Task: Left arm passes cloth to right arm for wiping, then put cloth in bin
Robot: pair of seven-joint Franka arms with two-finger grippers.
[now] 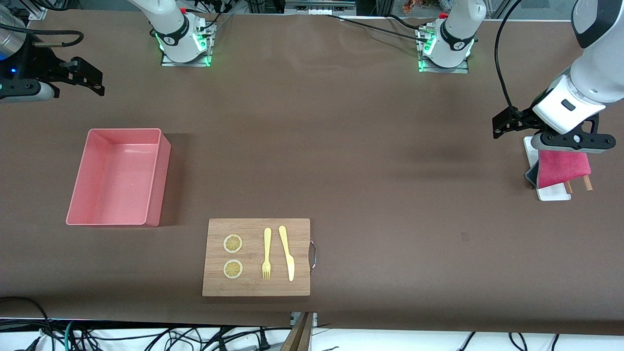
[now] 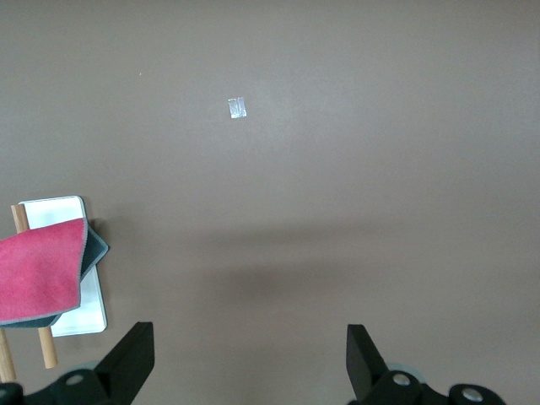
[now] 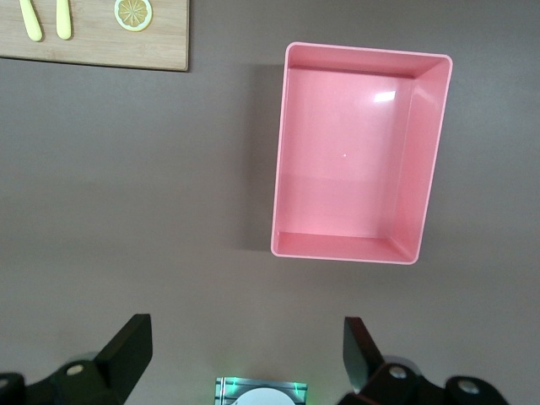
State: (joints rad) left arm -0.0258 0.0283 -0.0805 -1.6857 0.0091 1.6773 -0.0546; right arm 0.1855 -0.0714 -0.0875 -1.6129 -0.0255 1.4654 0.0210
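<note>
The cloth (image 1: 563, 168), crimson-pink with a dark grey backing, hangs folded over wooden rods on a narrow white tray (image 1: 553, 195) at the left arm's end of the table. The left wrist view shows the cloth (image 2: 38, 274) off to one side of the fingers. My left gripper (image 1: 499, 126) (image 2: 249, 337) hovers open over bare table beside the tray, holding nothing. The salmon-pink bin (image 1: 158, 180) (image 3: 346, 152) stands empty toward the right arm's end. My right gripper (image 1: 92, 78) (image 3: 246, 329) waits open and empty above the table near that end.
A wooden cutting board (image 1: 256, 287) (image 3: 93, 42) lies nearer the front camera than the bin, carrying two lemon slices (image 1: 233, 243), a yellow fork (image 1: 266, 253) and a knife (image 1: 287, 253). A small scrap of tape (image 2: 237, 108) sticks to the brown tabletop.
</note>
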